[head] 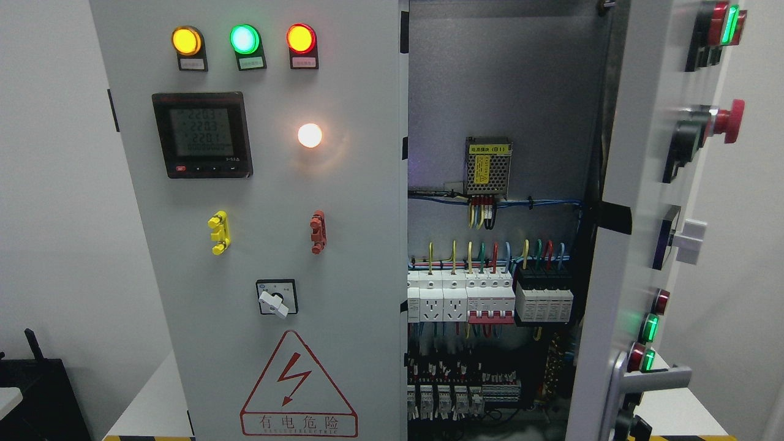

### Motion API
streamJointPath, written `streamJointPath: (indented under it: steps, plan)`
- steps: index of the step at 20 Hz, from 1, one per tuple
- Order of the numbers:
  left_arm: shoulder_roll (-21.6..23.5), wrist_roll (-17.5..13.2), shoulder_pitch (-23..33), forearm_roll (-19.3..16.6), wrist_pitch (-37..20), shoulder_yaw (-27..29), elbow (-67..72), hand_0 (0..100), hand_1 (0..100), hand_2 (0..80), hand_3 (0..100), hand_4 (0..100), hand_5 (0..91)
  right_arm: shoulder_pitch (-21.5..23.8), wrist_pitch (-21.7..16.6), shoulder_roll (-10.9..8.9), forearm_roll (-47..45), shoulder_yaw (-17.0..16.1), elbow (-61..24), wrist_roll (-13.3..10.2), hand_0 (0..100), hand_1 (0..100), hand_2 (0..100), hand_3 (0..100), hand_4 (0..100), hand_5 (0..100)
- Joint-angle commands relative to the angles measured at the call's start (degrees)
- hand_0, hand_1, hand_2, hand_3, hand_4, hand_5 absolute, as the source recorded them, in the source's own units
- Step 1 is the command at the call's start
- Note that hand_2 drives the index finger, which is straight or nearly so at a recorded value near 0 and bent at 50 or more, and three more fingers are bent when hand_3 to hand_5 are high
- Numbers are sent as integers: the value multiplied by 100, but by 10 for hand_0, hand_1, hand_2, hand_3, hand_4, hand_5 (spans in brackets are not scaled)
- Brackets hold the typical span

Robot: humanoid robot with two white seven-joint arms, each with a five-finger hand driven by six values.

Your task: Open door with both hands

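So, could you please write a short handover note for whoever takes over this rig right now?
Hands: neither robot hand is in view, so their state can't be told from this picture.
Right door: swung wide open, edge-on to the camera, its lever handle near the bottom, with buttons and a red stop button facing right.
Left door: looks closed, with three lit lamps, a meter, a rotary switch and a warning triangle on it.
Inside: breakers and wiring exposed.
Done: right door open.
Left: the left door, if it is meant to open too; check where the arms are first.
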Motion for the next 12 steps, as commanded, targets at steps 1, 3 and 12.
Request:
streamJointPath:
  steps: [1,3,12]
  plan:
    - [1150,-143,-946,960,411,288,-446,0,0,0,0,31,0,0,3,0,0,0,0,-1,107,0,0,0,0,0]
    - [1159,-257,-1306,1198,683,288,-455,0,0,0,0,31,0,0,3,0,0,0,0,-1,107,0,0,0,0,0]
    - [1432,-687,-2247,1831,1106,279,-464,0,0,0,0,31,0,0,3,0,0,0,0,-1,107,0,0,0,0,0]
